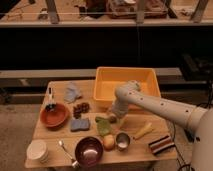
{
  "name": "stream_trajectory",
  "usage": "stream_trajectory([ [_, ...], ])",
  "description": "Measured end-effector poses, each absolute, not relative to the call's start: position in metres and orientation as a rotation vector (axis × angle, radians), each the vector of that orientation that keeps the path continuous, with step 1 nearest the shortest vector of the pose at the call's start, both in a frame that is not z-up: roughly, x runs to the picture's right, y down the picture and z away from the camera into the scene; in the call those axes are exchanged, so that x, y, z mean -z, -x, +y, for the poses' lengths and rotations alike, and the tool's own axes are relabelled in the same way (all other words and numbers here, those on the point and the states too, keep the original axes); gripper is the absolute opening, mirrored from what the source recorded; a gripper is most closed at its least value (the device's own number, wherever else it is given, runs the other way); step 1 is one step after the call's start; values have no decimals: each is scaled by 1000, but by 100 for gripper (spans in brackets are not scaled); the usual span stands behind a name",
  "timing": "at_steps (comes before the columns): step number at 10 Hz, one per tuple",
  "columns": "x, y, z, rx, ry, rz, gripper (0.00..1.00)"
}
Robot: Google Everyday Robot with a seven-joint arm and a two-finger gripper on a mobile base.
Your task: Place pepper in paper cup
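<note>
The green pepper lies on the wooden table, in front of the yellow tub. My gripper hangs low over the table just right of the pepper's far end, very close to it or touching it. The white arm reaches in from the right. The off-white paper cup stands at the table's front left corner, far from the gripper.
A yellow tub sits behind the gripper. A red bowl, blue sponge, grey cloth and brown item lie to the left. A dark bowl, spoon, round fruit, metal cup, pale yellow item and striped item are in front.
</note>
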State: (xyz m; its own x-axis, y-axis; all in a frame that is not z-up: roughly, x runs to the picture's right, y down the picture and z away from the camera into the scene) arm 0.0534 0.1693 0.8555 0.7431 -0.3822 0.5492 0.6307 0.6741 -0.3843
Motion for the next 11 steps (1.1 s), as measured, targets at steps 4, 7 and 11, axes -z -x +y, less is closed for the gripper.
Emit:
stream_trajectory([
  [4,-869,-50,169,565,608,-446,60],
  [7,-874,-48,173,560,617,-450,60],
  [11,-876,-56,172,488,653,-536,41],
])
